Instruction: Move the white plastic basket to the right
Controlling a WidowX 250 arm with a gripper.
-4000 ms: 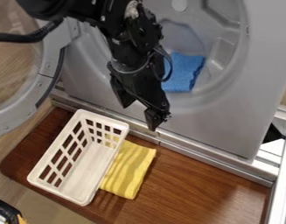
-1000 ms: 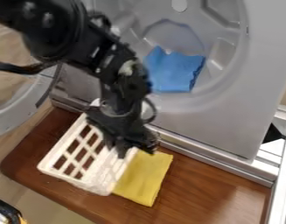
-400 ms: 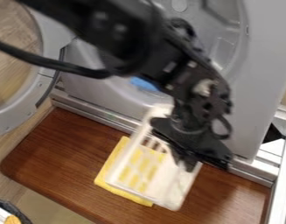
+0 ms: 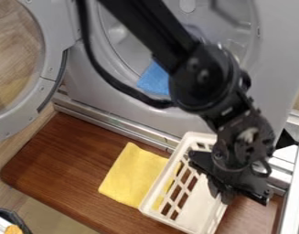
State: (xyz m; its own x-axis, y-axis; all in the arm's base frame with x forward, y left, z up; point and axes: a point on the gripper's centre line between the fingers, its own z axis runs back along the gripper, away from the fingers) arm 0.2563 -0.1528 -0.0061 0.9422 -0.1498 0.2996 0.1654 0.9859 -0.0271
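Note:
At the lower right of the board, the gripper (image 4: pixel 226 197) is shut on the right side wall of the white plastic basket (image 4: pixel 203 212). The basket stands open side up, its long axis slanting from upper right to lower left, and the gripper covers part of its upper right rim. Through the slots of its left wall, a little yellow shows. The yellow cloth (image 4: pixel 130 175) lies flat to the left, its right edge overlapped by the basket in this view.
A brown wooden board (image 4: pixel 60 157) carries basket and cloth. Behind it rises a grey machine front (image 4: pixel 154 121) with a round opening, where a blue cloth (image 4: pixel 154 79) lies. The open round door (image 4: pixel 50 73) stands left, a metal rail (image 4: pixel 290 196) right.
The gripper and the basket have moved together to the right, across the yellow cloth. The cloth, partly under the basket before, is now mostly uncovered at its left.

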